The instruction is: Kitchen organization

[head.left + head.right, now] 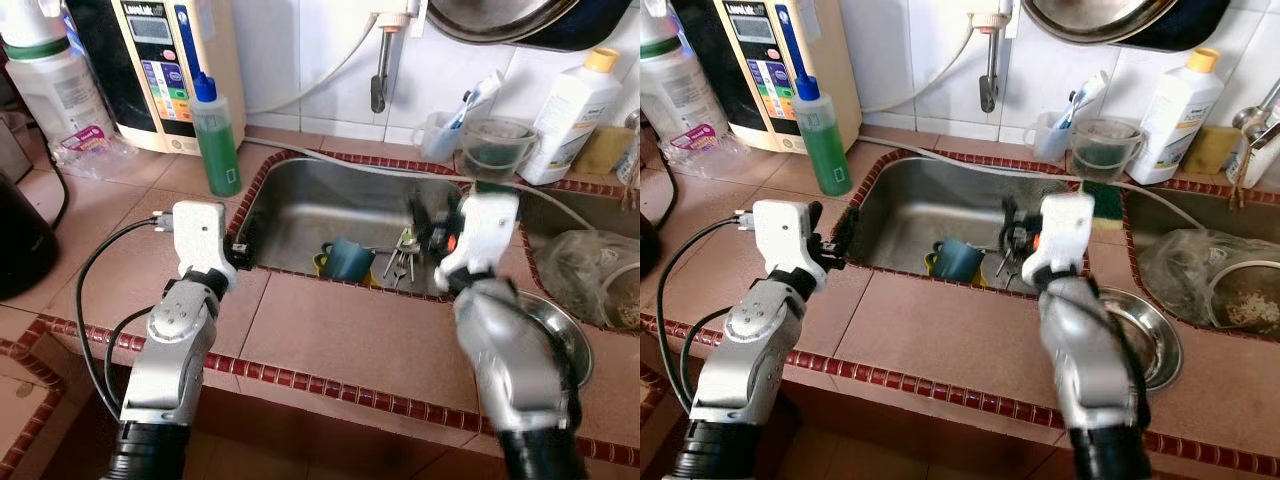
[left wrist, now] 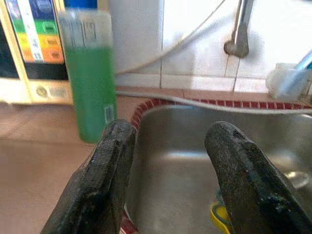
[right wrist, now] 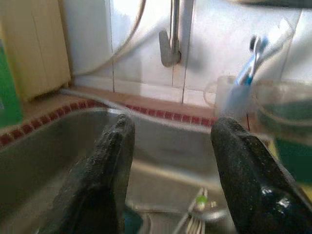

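**Both grippers empty, poised at the sink rim**

Left gripper [image 2: 168, 170] hangs at the sink's left edge, fingers spread wide, nothing between them. Its fingertips sit just over the dark-red tile trim [image 1: 262, 190] that borders the basin. Right gripper [image 3: 173, 170] is over the sink's right part, fingers also spread wide and empty, pointing toward the back wall and the tap [image 3: 170, 44].

Stainless sink [image 1: 330, 205] is a smooth metal rectangle sunk into a brownish-pink tiled counter [image 1: 340, 335]. Open basin floor lies between the two grippers. At the front of the basin: a teal mug [image 1: 347, 259] touching something yellow [image 1: 320, 264] beside it, and next to them a loose bunch of metal cutlery [image 1: 402, 260]. Cannot tell what the mug holds.

A tall clear bottle of green liquid [image 1: 217, 135] with a blue cap stands on the counter just beside the sink's back-left corner, close to the left gripper. Behind it sits a cream water-purifier box [image 1: 160, 70]. A white hose [image 1: 330, 70] runs down along the white tiled wall and lies along the sink's back rim.

Back right: a clear cup with toothbrushes [image 1: 440, 130], a clear glass jug [image 1: 497, 148] with something dark green at the bottom, and a white bottle with a yellow cap [image 1: 570, 115]. A round metal bowl [image 1: 1140, 335] lies on the counter by the right arm. Further right, a second basin holds a crumpled plastic bag [image 1: 1185, 265] and a metal pot with pale food scraps [image 1: 1245, 300].
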You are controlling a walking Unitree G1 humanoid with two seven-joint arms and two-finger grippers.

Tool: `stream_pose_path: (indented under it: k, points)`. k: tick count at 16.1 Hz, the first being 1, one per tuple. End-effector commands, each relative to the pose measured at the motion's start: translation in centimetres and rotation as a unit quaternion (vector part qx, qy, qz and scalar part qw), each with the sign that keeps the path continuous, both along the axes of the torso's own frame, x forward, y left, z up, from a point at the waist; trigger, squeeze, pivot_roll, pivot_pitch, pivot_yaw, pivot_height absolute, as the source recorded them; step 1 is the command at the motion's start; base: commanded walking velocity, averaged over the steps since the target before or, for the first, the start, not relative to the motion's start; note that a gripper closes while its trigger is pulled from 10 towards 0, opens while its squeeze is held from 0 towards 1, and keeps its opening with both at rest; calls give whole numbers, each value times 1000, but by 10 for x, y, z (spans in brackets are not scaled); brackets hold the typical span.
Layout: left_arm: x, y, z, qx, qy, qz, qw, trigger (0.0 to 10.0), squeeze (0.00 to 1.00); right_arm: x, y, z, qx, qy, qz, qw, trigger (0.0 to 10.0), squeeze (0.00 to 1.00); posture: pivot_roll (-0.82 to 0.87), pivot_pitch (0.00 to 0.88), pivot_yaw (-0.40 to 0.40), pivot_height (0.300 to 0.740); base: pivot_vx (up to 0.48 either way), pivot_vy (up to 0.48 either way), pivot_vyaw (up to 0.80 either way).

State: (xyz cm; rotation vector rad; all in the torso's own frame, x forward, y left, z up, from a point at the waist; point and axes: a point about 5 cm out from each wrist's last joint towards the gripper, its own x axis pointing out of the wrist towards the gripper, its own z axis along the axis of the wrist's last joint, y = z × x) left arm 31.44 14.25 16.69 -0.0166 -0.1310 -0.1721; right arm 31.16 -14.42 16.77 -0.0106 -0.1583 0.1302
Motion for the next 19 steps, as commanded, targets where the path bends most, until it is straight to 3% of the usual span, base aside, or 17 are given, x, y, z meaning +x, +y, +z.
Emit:
stream_pose_path:
  k: [1, 7, 12, 19]
  points:
    - [2, 1, 4, 2, -11, 8, 1000, 10000, 0, -1, 0, 9, -5, -24, -6, 1000, 10000, 0, -186, 0, 55, 736, 0, 0, 0]
    - [4, -1, 8, 12, -23, 0, 1000, 10000, 0, 3, -1, 11, -2, -27, -17, 1000, 10000, 0, -189, 0, 55, 736, 0, 0, 0]
    - [-5, 3, 3, 15, -28, -8, 999, 10000, 0, -1, -2, 4, -27, -24, -9, 999, 10000, 0, -171, 0, 45, 736, 0, 0, 0]
    - [-2, 2, 4, 9, -27, -28, 999, 10000, 0, -1, -5, 3, -39, -26, -13, 999, 10000, 0, -188, 0, 55, 736, 0, -394, 0]
